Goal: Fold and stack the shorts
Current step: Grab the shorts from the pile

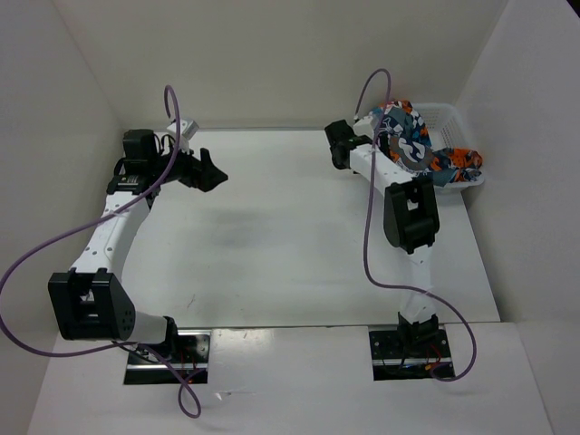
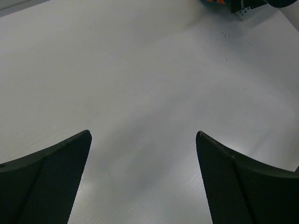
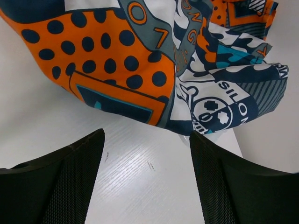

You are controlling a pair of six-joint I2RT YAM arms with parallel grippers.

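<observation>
White table (image 1: 272, 263), white walls. Shorts (image 1: 412, 140) heaped in and over the mesh basket (image 1: 450, 116), upper right of top view. Right gripper (image 3: 146, 135): jaws wide, nothing held, just short of the fabric. Left gripper (image 2: 144, 135): jaws wide, nothing held, above tabletop, upper left.

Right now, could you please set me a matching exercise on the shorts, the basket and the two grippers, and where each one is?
1 shorts
2 basket
3 left gripper
4 right gripper

A open over bare table
B white, at the far right corner
C open, facing the shorts
D draped over the basket

Pairs: 1-D, 2-B, 3-A, 4-C
</observation>
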